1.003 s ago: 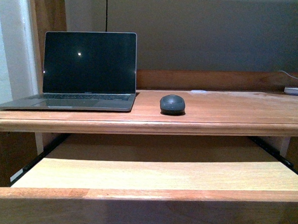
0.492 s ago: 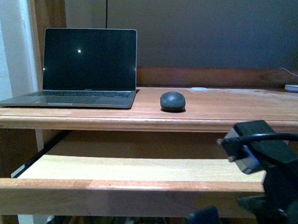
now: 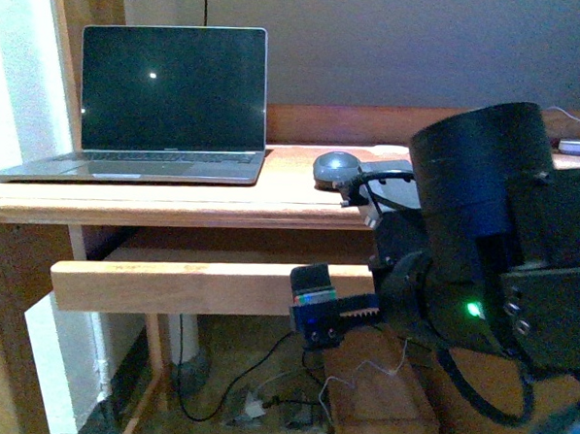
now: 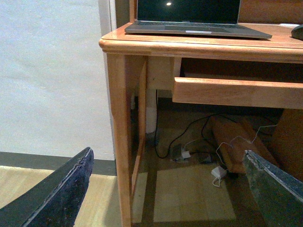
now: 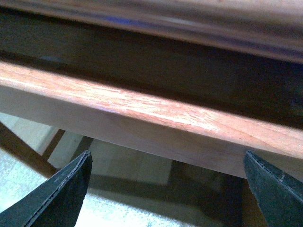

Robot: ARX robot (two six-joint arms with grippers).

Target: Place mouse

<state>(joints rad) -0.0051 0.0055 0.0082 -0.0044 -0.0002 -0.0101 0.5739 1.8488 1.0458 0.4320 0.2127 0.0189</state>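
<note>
The dark grey mouse [image 3: 335, 167] lies on the wooden desk top [image 3: 223, 199], just right of the laptop; its edge also shows in the left wrist view [image 4: 298, 32]. My right arm fills the right of the front view. Its gripper [image 3: 317, 304] is below the desk top, at the front board of the pull-out tray [image 3: 199, 285]. In the right wrist view this gripper [image 5: 165, 189] is open and empty, with the tray board [image 5: 156, 118] close ahead. My left gripper [image 4: 168, 189] is open and empty, well above the floor, in front of the desk leg [image 4: 119, 142].
An open laptop [image 3: 169, 104] with a dark screen stands on the desk's left part. Under the desk are cables with a white adapter [image 4: 218, 172] and a wooden box [image 3: 382, 402]. A white wall [image 4: 52, 75] is to the left of the desk.
My right arm has risen into the front view and now covers its right side. The tray has been pushed in, so the floor under the desk shows. The mouse has stayed in place.
</note>
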